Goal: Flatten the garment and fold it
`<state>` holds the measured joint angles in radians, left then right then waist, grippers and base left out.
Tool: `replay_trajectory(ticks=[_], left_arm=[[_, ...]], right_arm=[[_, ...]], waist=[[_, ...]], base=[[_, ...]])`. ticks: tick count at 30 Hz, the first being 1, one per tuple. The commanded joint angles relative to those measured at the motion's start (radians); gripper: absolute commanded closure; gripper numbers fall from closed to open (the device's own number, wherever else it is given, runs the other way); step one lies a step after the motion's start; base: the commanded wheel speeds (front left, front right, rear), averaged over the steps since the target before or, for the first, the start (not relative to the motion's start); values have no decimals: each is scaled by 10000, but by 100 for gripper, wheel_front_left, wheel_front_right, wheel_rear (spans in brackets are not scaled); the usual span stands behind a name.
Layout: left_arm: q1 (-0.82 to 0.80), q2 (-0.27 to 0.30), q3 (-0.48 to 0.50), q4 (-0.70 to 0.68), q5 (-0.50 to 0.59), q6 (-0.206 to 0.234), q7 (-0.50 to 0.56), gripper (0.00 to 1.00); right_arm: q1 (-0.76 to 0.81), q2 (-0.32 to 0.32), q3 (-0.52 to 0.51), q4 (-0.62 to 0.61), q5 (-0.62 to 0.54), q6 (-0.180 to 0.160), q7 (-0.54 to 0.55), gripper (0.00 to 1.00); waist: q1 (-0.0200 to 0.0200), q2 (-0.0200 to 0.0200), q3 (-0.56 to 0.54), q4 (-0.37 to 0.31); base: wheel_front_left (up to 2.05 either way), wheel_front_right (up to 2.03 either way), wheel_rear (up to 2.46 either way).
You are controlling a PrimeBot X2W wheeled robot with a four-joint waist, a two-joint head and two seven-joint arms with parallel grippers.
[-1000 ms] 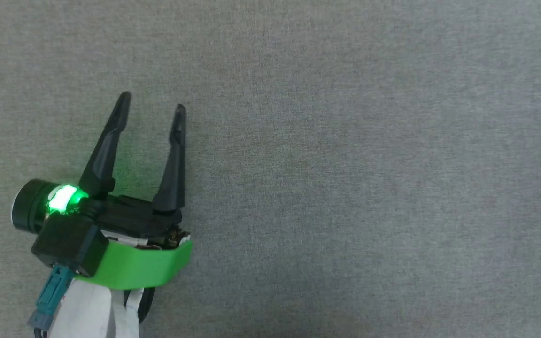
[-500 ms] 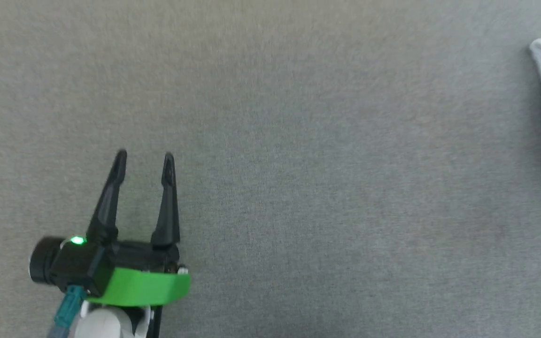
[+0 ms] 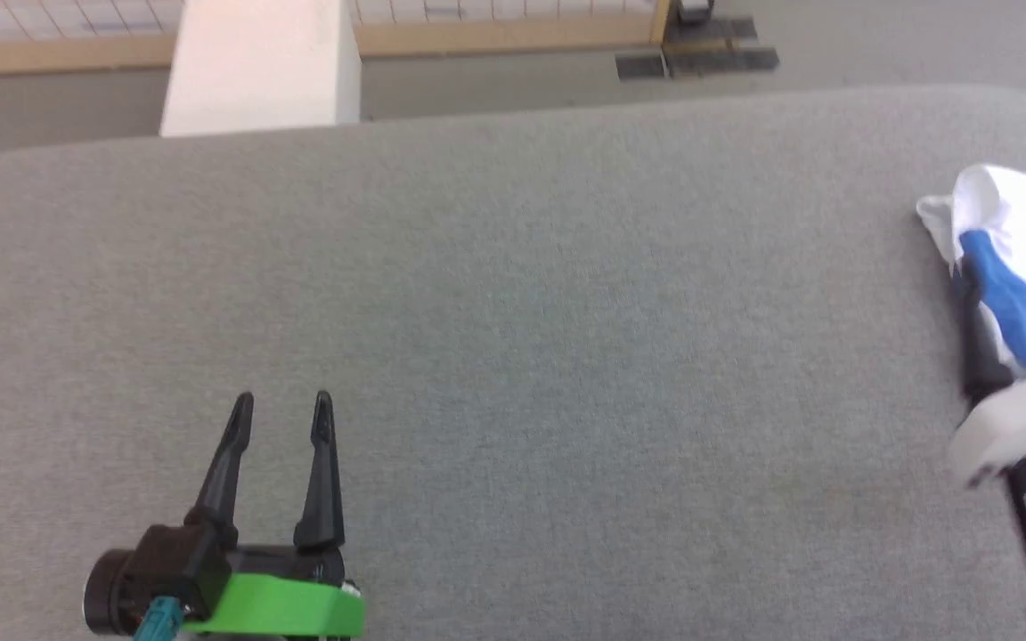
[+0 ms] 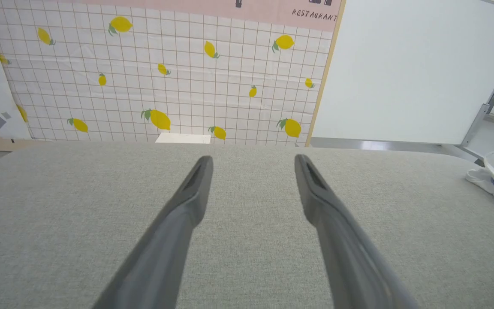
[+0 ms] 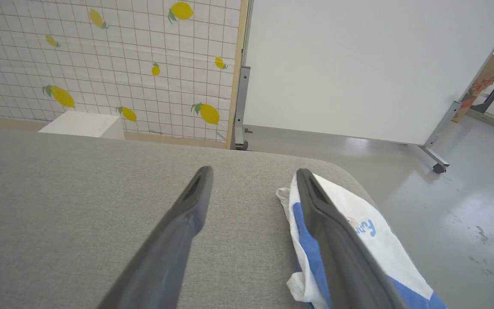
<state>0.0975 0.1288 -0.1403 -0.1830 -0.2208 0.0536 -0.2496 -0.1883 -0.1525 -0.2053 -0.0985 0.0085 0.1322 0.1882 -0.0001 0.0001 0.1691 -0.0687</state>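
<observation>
1. Your left claw (image 3: 283, 398) is spread wide and holds nothing, over the grey surface (image 3: 513, 356).
2. Your right claw (image 5: 254, 171) is spread wide too. The garment (image 5: 358, 223) lies bunched beneath one of its fingers.

Camera tilted up — far edge of grey surface (image 3: 513, 267) appears | garment (image 3: 1003, 200), right pincer (image 3: 1012, 265) enter frame

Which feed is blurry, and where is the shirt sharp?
Head view: right edge smeared, so the white and royal-blue T-shirt and right gripper look soft; left gripper crisp. Right wrist view: shirt's light-blue logo sharp, glare on the glossy floor. Left wrist view: near fingers soft.
</observation>
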Motion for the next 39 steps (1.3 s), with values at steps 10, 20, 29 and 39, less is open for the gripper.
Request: replay_trajectory(ticks=[10, 20, 29, 39], left_arm=[[612, 98, -147, 457, 325, 1, -106, 0], [969, -40, -252, 946, 333, -123, -119, 0], [867, -77, -273, 982, 189, -98, -69, 100], [722, -133, -141, 1049, 349, -133, 133, 100]], right_arm=[[2317, 990, 758, -848, -990, -15, -1972, 0], [3281, 1021, 793, 61, 28, -15, -2948, 0], [3178, 1012, 755, 219, 15, 2, -3013, 100], [3076, 1013, 857, 279, 7, 1, -2924, 100]], waist=[[1, -1, -988, 586], [1, -1, -1056, 778], [1, -1, -1090, 851], [1, -1, -1137, 838]], base=[[0, 0, 0], [0, 0, 0], [0, 0, 0], [0, 0, 0]])
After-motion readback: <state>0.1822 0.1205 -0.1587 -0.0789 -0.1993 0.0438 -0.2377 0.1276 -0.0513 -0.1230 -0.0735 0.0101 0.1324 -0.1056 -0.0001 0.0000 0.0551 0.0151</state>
